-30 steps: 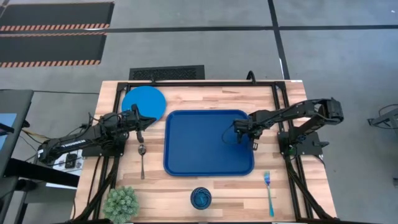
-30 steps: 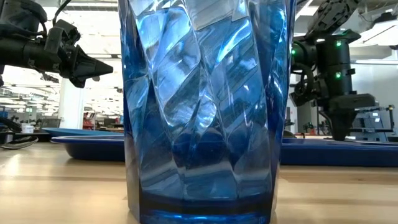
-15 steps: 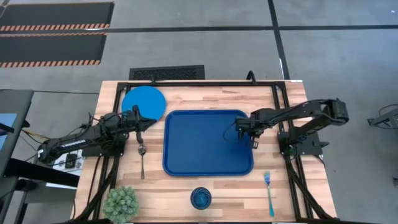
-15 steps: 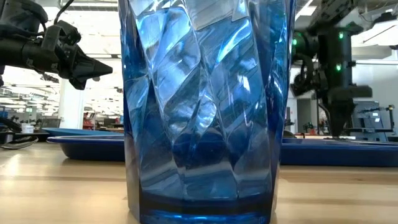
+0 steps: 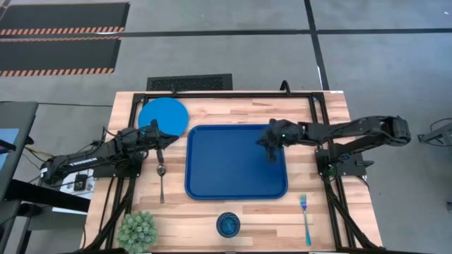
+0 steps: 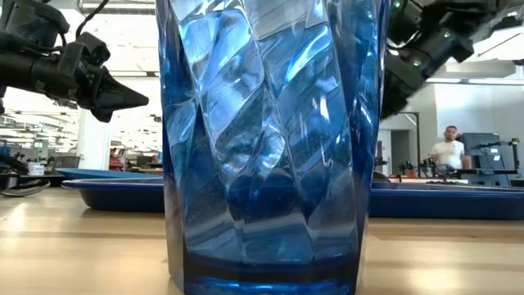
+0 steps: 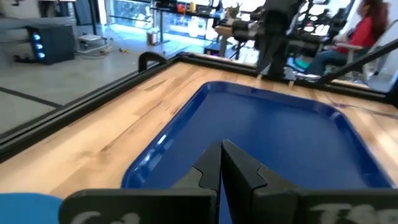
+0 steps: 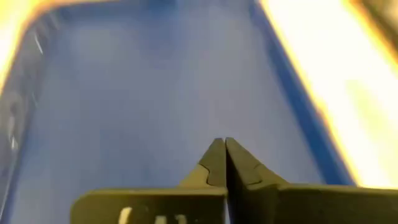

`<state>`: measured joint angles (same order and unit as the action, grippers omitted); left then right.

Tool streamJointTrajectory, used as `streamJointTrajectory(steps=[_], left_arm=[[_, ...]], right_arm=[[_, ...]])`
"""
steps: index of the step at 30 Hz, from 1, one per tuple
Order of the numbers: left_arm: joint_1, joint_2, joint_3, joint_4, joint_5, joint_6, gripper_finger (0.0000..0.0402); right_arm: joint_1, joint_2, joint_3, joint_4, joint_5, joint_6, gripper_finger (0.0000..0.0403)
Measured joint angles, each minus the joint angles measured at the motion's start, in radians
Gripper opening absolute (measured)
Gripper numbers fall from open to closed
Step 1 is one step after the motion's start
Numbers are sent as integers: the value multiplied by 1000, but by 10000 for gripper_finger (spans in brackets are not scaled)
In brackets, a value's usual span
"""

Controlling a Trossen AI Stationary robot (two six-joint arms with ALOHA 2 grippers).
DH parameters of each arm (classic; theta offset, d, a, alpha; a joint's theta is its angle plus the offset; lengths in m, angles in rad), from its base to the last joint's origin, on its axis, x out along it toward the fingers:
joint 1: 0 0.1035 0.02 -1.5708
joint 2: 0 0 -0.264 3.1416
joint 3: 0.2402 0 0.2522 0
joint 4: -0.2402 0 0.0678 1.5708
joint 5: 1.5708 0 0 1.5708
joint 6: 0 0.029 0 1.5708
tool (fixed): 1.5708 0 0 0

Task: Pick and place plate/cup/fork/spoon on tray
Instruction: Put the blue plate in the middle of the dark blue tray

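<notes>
I've got nothing loaded yet: both claws pinched closed & empty, right claw (image 5: 269, 149) over big dark blue rectangular plastic tray (image 5: 212, 185), left claw (image 5: 157, 143) beside flat round bright blue plate (image 5: 163, 115) on desk (image 5: 254, 212); next, I think, open left & grab plate.

The large dark blue rectangular plastic tray (image 5: 226, 166) lies flat mid-bench, holding none of the other pieces. The flat round bright blue plate (image 5: 163, 115) sits at its 10 o'clock, near the corner. The thin silvery metal spoon (image 5: 161, 182) lies at 9 o'clock, bowl toward the plate. The small dark blue translucent cup (image 5: 228, 224) stands upright at 6 o'clock. The slim teal plastic fork (image 5: 305, 218) lies at 4 o'clock.
</notes>
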<state>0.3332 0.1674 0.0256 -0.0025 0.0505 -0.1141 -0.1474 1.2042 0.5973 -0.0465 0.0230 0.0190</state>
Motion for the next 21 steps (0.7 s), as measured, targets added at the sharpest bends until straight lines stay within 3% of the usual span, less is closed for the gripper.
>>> streamJointTrajectory(steps=[4, 10, 16, 21], left_arm=[[0, 17, 2, -15, -81, 53, 0], [0, 83, 12, -26, -120, 55, 0], [0, 211, 89, -48, -123, 73, 0], [3, 321, 210, -198, -127, 39, 0]], right_arm=[[-3, 21, -64, 388, -78, -74, 6], [-34, 100, -117, 742, -154, -84, 6], [-85, 180, -118, 850, -156, -80, 16], [-116, 191, -118, 843, -156, -80, 12]])
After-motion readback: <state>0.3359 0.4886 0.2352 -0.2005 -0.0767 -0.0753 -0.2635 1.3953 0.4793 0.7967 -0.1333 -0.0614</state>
